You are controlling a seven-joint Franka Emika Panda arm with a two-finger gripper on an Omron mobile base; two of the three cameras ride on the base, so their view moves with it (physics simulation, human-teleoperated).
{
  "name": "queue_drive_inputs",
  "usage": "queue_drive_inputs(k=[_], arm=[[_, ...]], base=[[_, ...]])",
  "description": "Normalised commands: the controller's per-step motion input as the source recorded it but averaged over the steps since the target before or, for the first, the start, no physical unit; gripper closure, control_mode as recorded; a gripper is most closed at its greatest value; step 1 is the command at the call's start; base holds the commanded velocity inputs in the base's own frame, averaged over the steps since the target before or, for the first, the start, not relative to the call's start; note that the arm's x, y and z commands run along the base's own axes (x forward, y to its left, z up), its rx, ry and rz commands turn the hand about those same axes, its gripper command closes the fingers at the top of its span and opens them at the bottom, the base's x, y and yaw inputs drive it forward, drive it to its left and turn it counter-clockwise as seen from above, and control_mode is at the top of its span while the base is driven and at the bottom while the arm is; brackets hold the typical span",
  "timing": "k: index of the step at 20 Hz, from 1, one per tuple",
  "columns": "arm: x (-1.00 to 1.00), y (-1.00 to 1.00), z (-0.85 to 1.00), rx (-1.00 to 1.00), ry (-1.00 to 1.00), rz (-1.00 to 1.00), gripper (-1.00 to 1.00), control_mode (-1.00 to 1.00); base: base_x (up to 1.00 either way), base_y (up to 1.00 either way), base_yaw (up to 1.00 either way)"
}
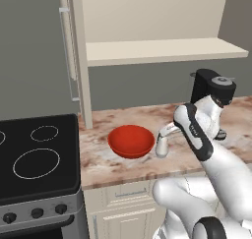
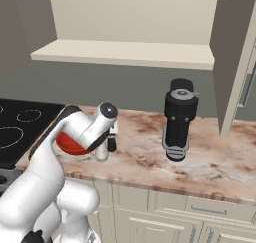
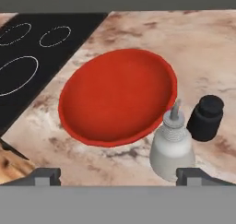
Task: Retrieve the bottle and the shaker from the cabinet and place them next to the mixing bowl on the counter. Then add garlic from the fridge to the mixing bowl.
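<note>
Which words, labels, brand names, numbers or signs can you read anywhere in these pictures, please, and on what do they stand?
None: no readable text anywhere.
Bottle, shaker, mixing bowl: no labels.
Coffee machine: no brand visible.
Stovetop: only white burner rings; its knobs show no legible markings.

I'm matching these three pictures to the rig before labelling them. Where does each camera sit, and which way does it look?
Left base view: behind the arm's left, facing forward-down at the marble-like stone counter; white arm rises lower right.
Right base view: behind its right, same counter; arm lower left, tall black coffee machine centre.
Hand view: on the hand, looking down past the open tool at the slim whitish bottle and small black shaker.
Shared: all show the glossy red bowl.
</note>
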Motion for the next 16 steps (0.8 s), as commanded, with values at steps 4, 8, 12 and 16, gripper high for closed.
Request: queue_drive_inputs(k=[4, 8, 12, 16], arm=[[0.00, 0.36, 0.35, -0.12, 0.16, -0.24, -1.00, -1.00], [-0.20, 0.19, 0.19, -0.03, -0.04, -0.18, -1.00, -1.00], [-0.38, 0.03, 0.29, -0.04, -0.15, -0.15, -1.00, -1.00], [-0.17, 0.00, 0.49, -0.11, -0.10, -0.14, -1.00, -1.00]], base=[[0.00, 0.00, 0.00], [0.00, 0.00, 0.00], [0.00, 0.00, 0.00], [0.00, 0.00, 0.00]])
